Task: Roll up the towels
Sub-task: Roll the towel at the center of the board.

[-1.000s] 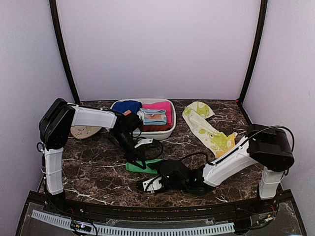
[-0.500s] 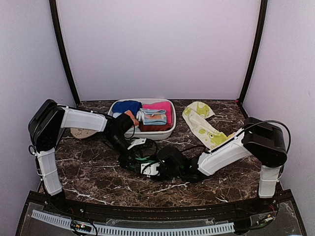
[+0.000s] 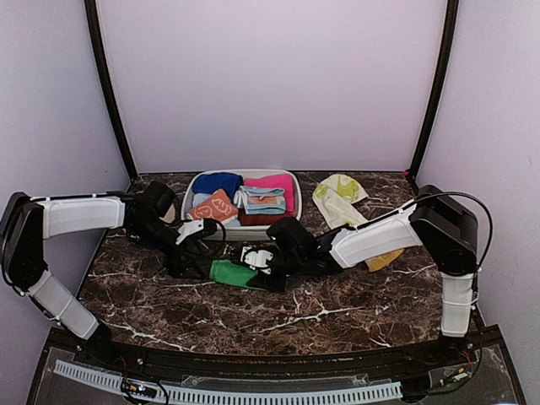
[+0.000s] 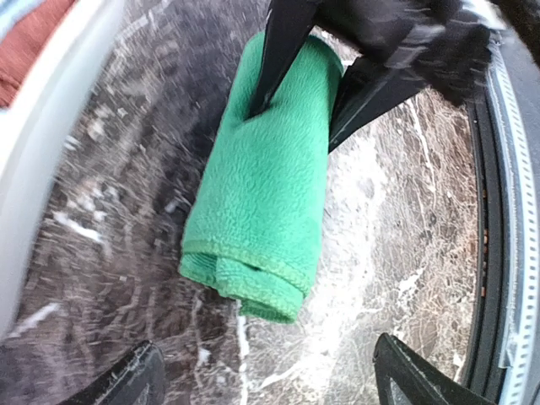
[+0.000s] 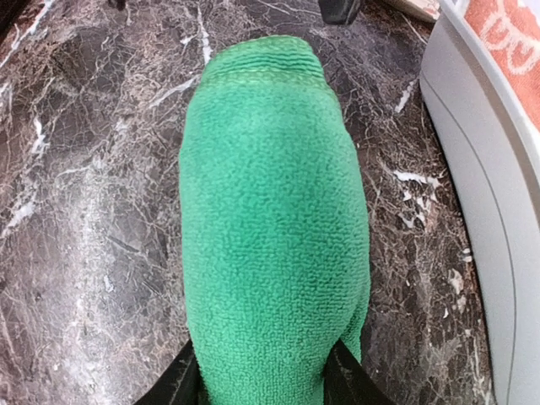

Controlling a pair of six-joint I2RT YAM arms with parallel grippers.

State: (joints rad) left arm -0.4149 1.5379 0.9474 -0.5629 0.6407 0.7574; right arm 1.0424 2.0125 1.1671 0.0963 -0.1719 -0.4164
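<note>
Clamping green towel [image 5: 270, 219] roll, right tool [image 5: 261, 384] (left tool [image 4: 270, 375] spread nearby)

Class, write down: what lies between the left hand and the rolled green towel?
Nothing but bare marble tabletop. The left wrist view shows the left hand open and apart from the near end of the green towel.

My fingers [image 5: 175, 388] at six o'clock pinch the rolled green towel [image 5: 274, 211], which stretches toward twelve across the marble table [image 5: 84, 211]. White tub [image 5: 472, 211] at three, orange patterned cloth [image 5: 510, 34] inside at one.
</note>
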